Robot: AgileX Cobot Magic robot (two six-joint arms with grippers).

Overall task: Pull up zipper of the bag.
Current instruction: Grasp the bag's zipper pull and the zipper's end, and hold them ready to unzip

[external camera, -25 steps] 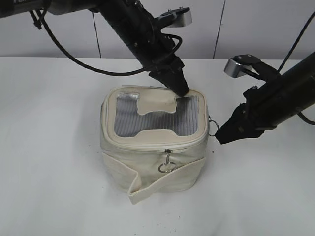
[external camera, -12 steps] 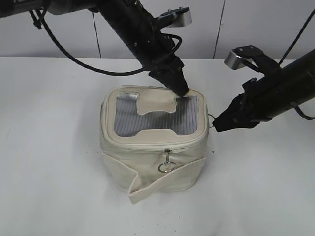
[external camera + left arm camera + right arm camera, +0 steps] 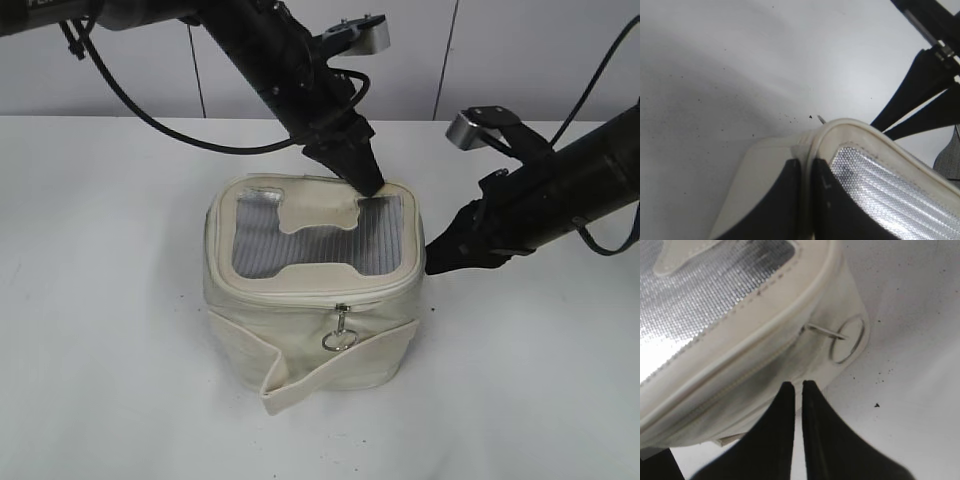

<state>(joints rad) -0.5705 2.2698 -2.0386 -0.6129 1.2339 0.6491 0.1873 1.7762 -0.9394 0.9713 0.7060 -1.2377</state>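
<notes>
The cream bag [image 3: 310, 335] stands mid-table with its grey mesh top up. The zipper [image 3: 300, 298] runs around the top rim, and one silver ring pull [image 3: 338, 335] hangs at the front. My left gripper [image 3: 370, 188] is shut on the bag's back right rim; in the left wrist view its fingers [image 3: 806, 162] pinch the rim [image 3: 840, 132]. My right gripper [image 3: 432, 262] is shut and empty at the bag's right side. In the right wrist view its tips [image 3: 798, 385] sit just below the second ring pull [image 3: 847, 345], apart from it.
The white table [image 3: 100, 350] spreads around the bag. A folded band [image 3: 300, 385] sticks out at the bag's front bottom. A white panelled wall [image 3: 480, 50] stands behind.
My right gripper has moved left and closer to the bag's right side, now covering the side ring pull in the exterior view. The left gripper and bag have not moved.
</notes>
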